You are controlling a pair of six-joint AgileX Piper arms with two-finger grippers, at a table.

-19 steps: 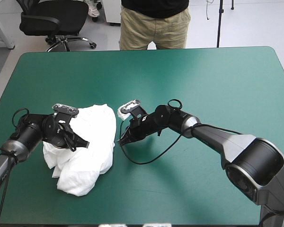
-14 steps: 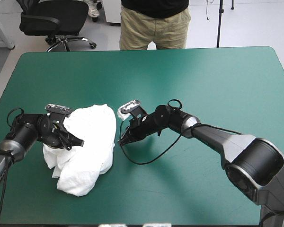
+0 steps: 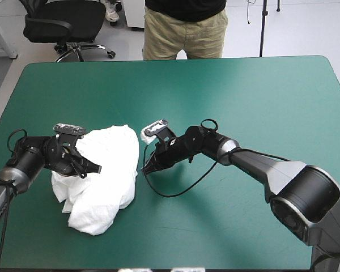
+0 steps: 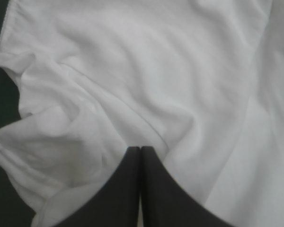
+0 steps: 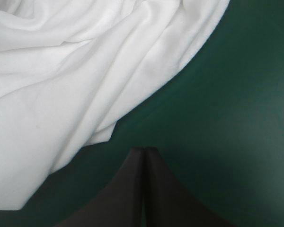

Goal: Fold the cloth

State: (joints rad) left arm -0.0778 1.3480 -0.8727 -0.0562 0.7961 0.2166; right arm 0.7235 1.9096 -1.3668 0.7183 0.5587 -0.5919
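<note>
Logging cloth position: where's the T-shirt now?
High view: the T-shirt lies crumpled on the table's left half, left end effector over it, right end effector beside it.

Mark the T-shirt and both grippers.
T-shirt (image 3: 105, 181), high view, middle of the heap.
Left gripper (image 4: 141, 148), left wrist view, tip of the shut jaws.
Right gripper (image 5: 144, 149), right wrist view, tip of the shut jaws.
</note>
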